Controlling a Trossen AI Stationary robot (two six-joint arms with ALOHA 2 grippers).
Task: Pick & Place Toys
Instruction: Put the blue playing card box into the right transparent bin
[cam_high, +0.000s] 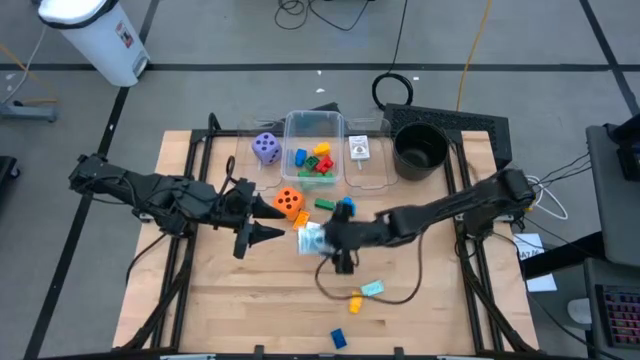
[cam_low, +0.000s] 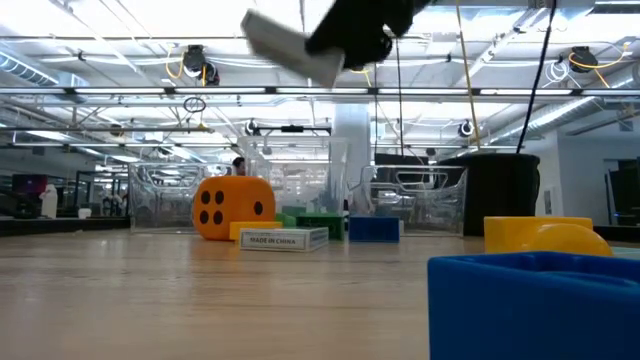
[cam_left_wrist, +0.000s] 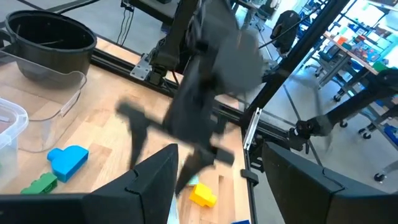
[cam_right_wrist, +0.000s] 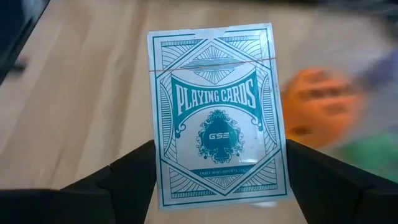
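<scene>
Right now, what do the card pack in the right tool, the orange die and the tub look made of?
Card pack: printed cardboard, probably under clear film; glare runs across its teal face. It sits between the right tool's fingers.
Orange die: looks like matte foam or soft plastic; rounded edges, no shine.
Tub: clear glossy plastic; the blocks inside show through its walls.

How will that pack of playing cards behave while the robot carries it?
Probably stiff: the playing card pack keeps flat faces between the right gripper's fingers. Its glossy wrap looks slippery, so it might slide. In the low view it hangs tilted, so it could swivel.
</scene>
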